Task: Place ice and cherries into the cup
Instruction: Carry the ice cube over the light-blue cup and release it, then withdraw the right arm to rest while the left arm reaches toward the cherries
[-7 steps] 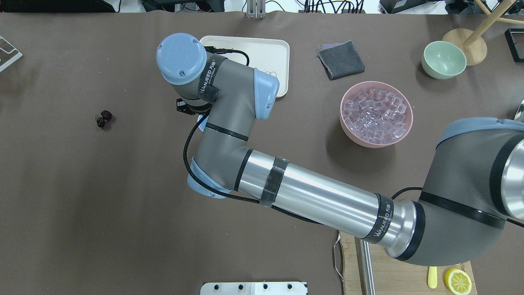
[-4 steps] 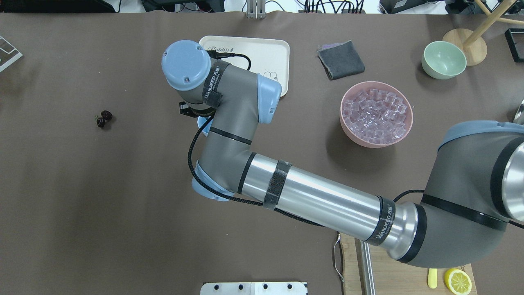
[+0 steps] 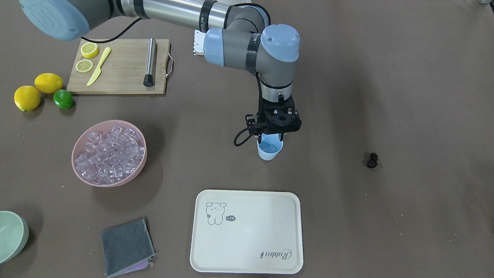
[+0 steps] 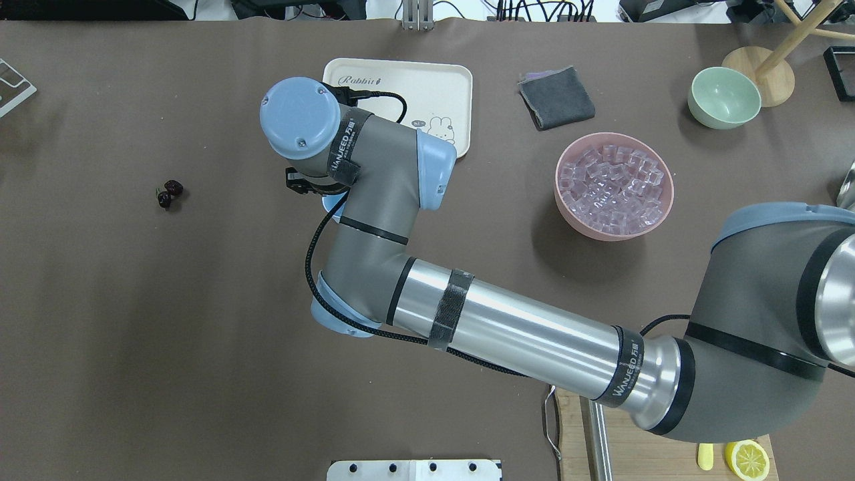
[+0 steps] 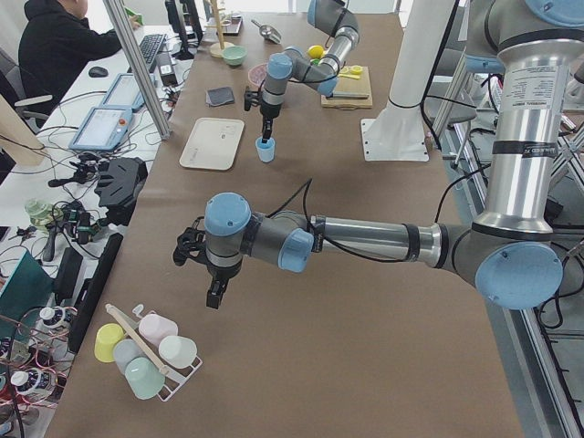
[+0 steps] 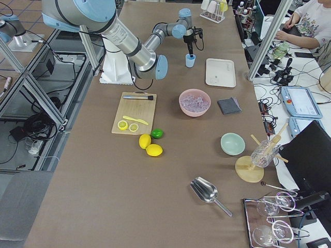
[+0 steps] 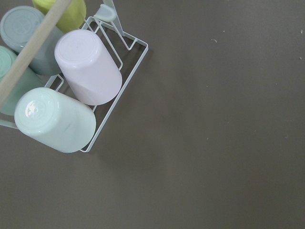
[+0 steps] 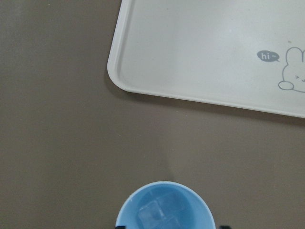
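Note:
The light-blue cup [image 3: 269,151] stands mid-table with a clear ice cube [image 8: 156,213] inside it. It also shows in the right wrist view [image 8: 164,200] and at the arm's edge in the overhead view [image 4: 330,202]. My right gripper [image 3: 271,137] hangs straight over the cup, open and empty, its fingertips beside the rim. The pink bowl [image 3: 79,144] of ice [image 4: 614,187] sits apart on my right. The cherries [image 4: 168,194] lie alone on the table on my left and show in the front view [image 3: 372,160]. My left gripper [image 5: 212,297] hangs far off over the table, empty; I cannot tell whether it is open or closed.
A cream tray [image 3: 247,239] lies just beyond the cup. A rack of upturned cups [image 7: 86,71] lies under my left wrist. A cutting board [image 3: 119,77], lemons and a lime [image 3: 63,99], a grey cloth [image 3: 127,247] and a green bowl [image 4: 725,97] stand on my right.
My right wrist has shifted a little back towards my base, uncovering more of the tray. The cup, the cherries and the bowl of ice have not moved.

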{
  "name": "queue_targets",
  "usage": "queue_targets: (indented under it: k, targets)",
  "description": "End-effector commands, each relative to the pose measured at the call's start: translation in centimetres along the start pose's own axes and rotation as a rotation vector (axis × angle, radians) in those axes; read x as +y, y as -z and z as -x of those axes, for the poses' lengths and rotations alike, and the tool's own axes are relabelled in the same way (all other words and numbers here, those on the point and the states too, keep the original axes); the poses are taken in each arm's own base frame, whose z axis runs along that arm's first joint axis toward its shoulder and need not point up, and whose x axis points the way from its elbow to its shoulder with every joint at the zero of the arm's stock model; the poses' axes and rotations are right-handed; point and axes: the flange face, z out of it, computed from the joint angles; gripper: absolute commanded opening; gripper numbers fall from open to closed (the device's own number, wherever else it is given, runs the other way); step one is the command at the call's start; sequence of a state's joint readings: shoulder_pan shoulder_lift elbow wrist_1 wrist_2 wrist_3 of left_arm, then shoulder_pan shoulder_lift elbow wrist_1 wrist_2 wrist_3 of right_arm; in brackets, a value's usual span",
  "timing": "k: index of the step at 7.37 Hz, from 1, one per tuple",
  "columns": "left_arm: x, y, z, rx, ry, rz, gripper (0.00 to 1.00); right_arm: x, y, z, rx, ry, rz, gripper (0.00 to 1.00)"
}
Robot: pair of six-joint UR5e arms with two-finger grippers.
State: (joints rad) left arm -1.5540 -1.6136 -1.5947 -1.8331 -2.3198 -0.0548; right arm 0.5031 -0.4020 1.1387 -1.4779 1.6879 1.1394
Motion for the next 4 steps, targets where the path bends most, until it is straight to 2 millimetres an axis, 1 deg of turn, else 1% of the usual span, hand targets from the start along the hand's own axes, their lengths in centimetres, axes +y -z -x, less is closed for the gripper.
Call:
queue_targets:
  k: [1, 2, 3, 4]
  targets:
    - [-0.4, 0.8, -1.2, 0.01, -0.02, -0.026, 0.98, -2.5, 3.2, -3.9, -0.052, -0.024, 0.009, 0.98]
    - [-1.6, 0.6, -3.2, 0.025, -0.05, -0.025, 0.98, -4.9, 6.0, -13.0, -0.104, -0.045, 0.024, 0.98]
    - [-3.3, -0.6, -6.7, 0.046, -0.072, -0.012, 0.98, -6.2, 8.1, -24.8, -0.116, 0.03, 0.037, 0.98]
    - [-5.2, -2.3, -11.3, 0.077, -0.088, 0.006, 0.98, -7.6, 9.9, -36.1, -0.11, 0.087, 0.073, 0.98]
